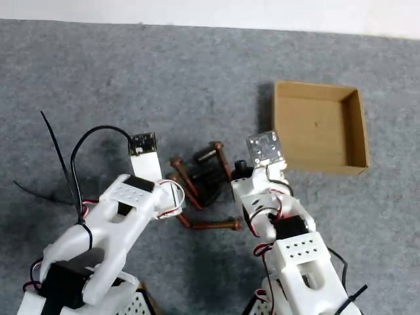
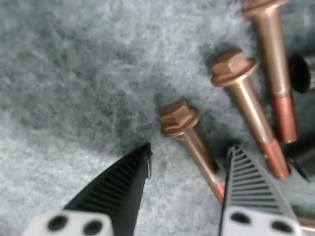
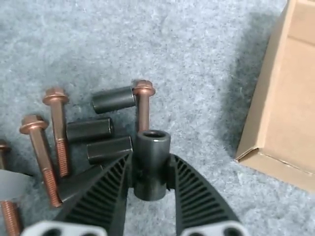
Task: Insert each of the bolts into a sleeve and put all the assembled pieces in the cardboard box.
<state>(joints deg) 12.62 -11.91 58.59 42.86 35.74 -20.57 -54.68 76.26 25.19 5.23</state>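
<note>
Right end effector has a sleeve clamped, bore showing. Left end effector hangs open over a bolt on the bench. I'd pinch it near the head, leaving the threads free.

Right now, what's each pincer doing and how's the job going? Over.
Left pincer open, over a loose bolt. Right pincer shut on a sleeve, no bolt in it. Cardboard box holds nothing yet. Nothing blocking.

A grey felt-covered table carries scattered copper bolts, dark sleeves and a cardboard box.
</note>
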